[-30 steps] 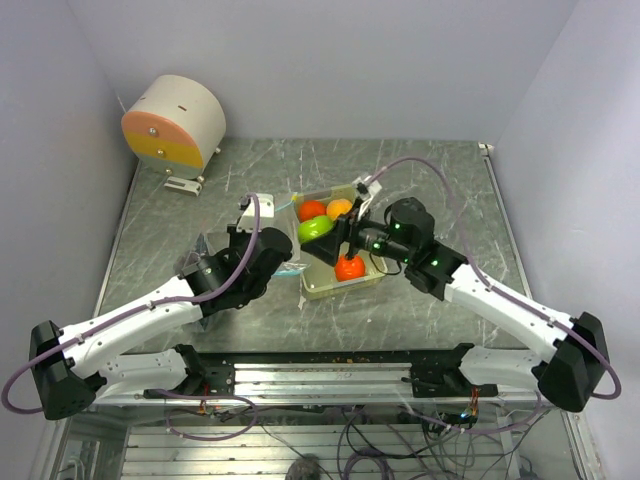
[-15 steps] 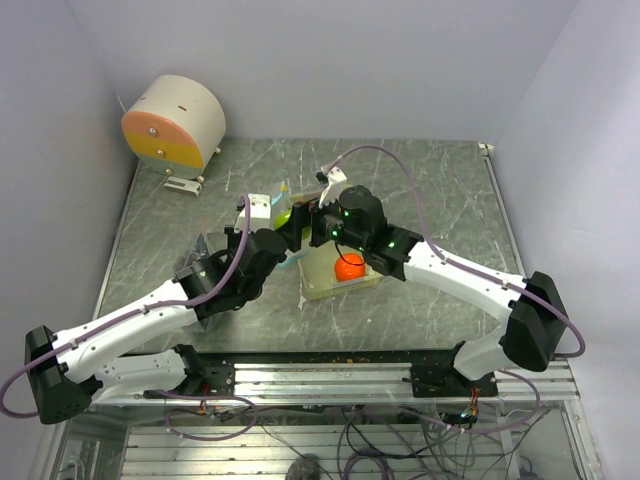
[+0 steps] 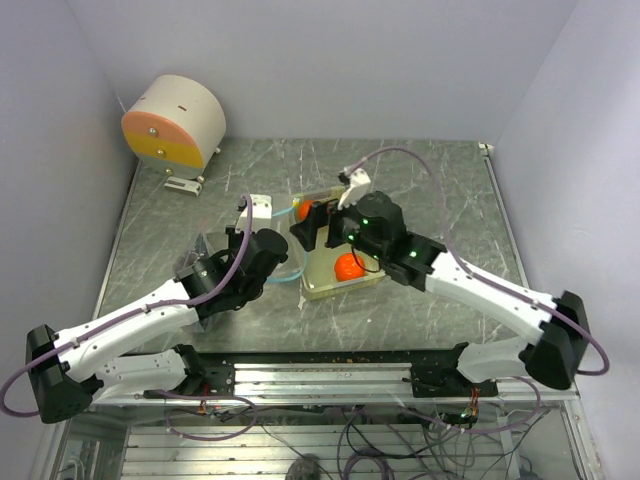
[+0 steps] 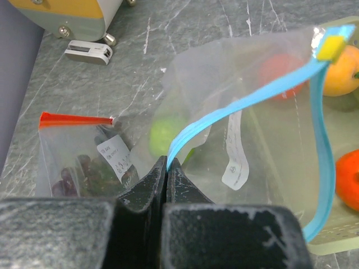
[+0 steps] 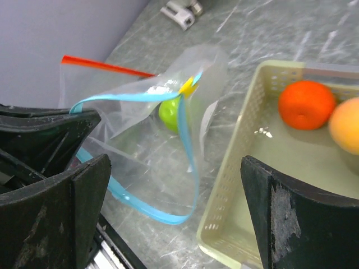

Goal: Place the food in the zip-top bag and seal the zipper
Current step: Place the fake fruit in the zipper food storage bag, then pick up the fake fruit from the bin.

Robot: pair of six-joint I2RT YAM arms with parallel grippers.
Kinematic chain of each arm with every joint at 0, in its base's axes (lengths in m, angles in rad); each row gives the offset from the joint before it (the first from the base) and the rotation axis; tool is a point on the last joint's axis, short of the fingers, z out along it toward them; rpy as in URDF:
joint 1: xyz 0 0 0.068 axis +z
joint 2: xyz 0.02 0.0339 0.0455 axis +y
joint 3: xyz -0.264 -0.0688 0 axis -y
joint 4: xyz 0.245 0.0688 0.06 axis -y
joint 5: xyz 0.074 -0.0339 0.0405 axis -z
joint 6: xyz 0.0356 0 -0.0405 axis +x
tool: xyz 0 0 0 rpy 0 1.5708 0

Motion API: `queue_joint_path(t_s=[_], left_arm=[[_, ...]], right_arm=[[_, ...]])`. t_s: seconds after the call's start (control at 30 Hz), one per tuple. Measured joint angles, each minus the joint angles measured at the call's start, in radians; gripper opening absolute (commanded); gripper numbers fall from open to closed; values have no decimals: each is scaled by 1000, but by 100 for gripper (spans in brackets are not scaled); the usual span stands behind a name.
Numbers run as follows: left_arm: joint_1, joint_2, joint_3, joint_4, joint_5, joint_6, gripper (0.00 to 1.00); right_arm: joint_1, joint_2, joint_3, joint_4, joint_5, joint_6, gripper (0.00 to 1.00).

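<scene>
**Left gripper** [image 4: 167,168]: jaws fully closed, pinching the light blue zipper [image 4: 322,134] of the zip-top bag [image 4: 269,145] at the near end of the bag's mouth. The bag is held up just left of the basket [image 5: 230,185]. In the left wrist view its far corner overlaps the basket. The strip runs up to a yellow slider [image 4: 331,47] at the far end. It then loops back down on the right side, so the mouth gapes and is unsealed.

**Right gripper** [image 5: 175,168]: fingers spread wide with nothing between them, hanging above the bag's mouth and the basket's left wall.

**Food:**
- One whole green fruit [image 5: 171,112] lies inside the held bag.
- Three round fruits sit in the basket. A red-orange one [image 5: 305,105] and a paler orange one [image 5: 345,126] are at the far end, and another red-orange one [image 3: 348,266] is nearer.
- Dark purple grapes [image 4: 73,174] are inside a second, smaller clear bag [image 4: 56,145] with a red strip [image 4: 76,119] along its top. This bag stands upright on the table [image 3: 450,190] to the left of the held bag.
</scene>
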Motion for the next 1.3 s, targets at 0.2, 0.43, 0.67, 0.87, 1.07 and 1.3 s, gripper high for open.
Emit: queue_joint_path(t_s=[0.2, 0.43, 0.67, 0.87, 1.07, 1.3], left_arm=[[0, 3, 1, -10, -13, -3, 7], [0, -5, 3, -31, -22, -6, 7], [0, -40, 5, -31, -23, -2, 7], [0, -43, 5, -32, -23, -2, 7], [0, -43, 5, -32, -23, 0, 7], [0, -42, 5, -34, -23, 2, 7]], right_arm=[[-9, -147, -55, -91, 176, 37, 91], [-48, -39, -59, -274, 233, 86, 92], [-54, 142, -60, -431, 226, 101, 96], [-113, 227, -70, -415, 170, 106, 97], [-135, 320, -73, -371, 131, 92, 95], [-138, 359, -76, -337, 102, 77, 55]])
